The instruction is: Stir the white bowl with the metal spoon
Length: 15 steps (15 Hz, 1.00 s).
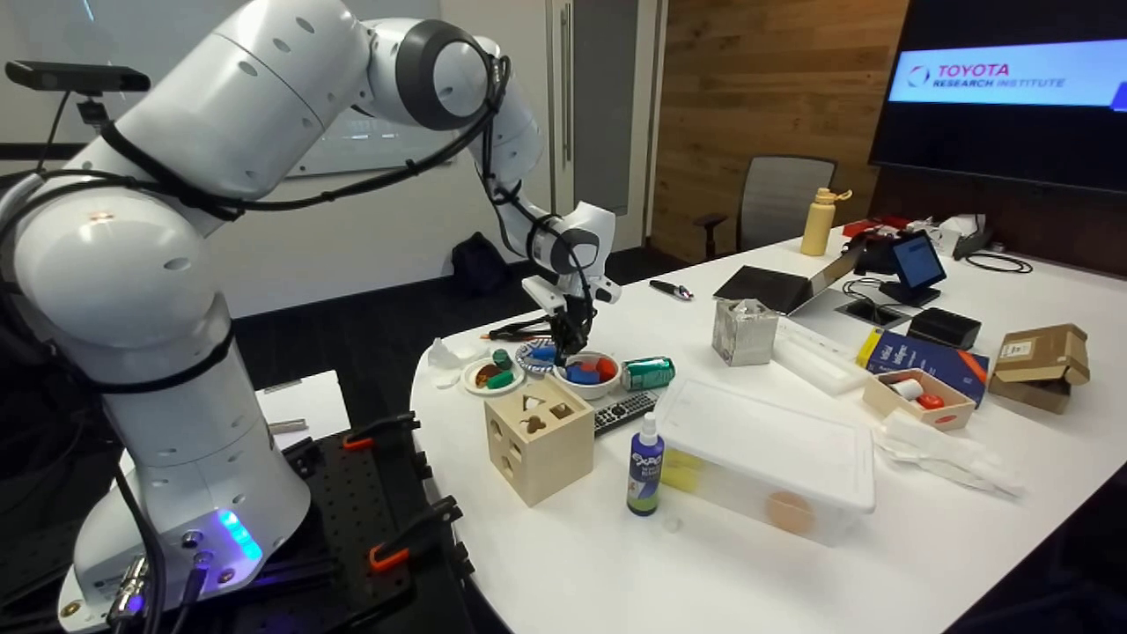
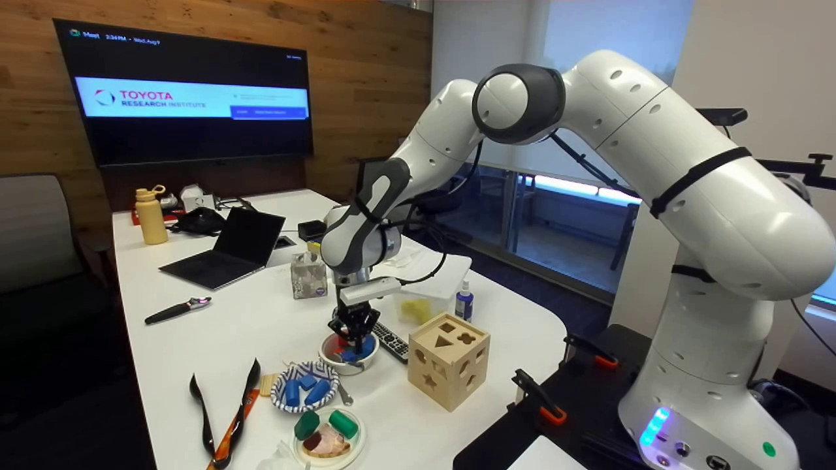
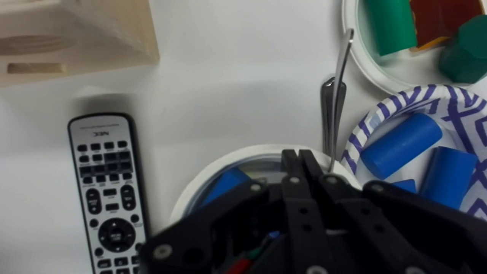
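The white bowl stands on the table with blue and red blocks in it, in both exterior views; its rim shows in the wrist view. My gripper points down over and into the bowl. Its fingertips are almost together, with a thin gap and nothing seen between them. A thin metal handle, likely the spoon's, rises from the bowl's rim just right of the fingers. Its lower end is hidden behind the gripper. A second metal handle lies beneath it on the table.
A patterned bowl with blue blocks and a plate with green blocks stand close by. A remote, a wooden shape box, a green can, and tongs surround the bowl.
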Each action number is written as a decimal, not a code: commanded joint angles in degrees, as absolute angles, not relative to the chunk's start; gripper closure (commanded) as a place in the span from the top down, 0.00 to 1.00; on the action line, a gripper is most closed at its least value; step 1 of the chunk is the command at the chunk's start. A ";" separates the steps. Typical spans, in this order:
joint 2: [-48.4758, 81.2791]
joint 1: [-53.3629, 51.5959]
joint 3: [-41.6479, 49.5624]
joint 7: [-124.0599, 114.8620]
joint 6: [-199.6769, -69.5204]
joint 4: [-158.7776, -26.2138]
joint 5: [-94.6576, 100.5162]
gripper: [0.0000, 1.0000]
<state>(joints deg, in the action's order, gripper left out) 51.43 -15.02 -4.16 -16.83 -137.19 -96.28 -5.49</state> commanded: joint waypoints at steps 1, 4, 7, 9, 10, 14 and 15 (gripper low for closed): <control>49.43 -16.31 -3.45 -18.70 -137.53 -99.21 -4.88 0.38; 48.70 -16.87 -3.80 -18.54 -137.83 -99.81 -4.89 0.60; 46.92 -17.82 -3.26 -19.22 -138.83 -101.00 -4.53 0.84; 45.68 -18.04 -3.16 -19.44 -139.42 -102.03 -4.61 0.97; 45.16 -18.01 -3.20 -19.44 -139.70 -102.57 -4.68 1.00; 44.36 -16.64 -4.61 -18.32 -142.16 -105.66 -6.42 1.00; 44.84 -16.14 -5.26 -17.79 -143.19 -106.34 -7.22 1.00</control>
<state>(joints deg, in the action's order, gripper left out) 46.76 -17.04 -4.04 -17.32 -139.74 -101.63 -5.78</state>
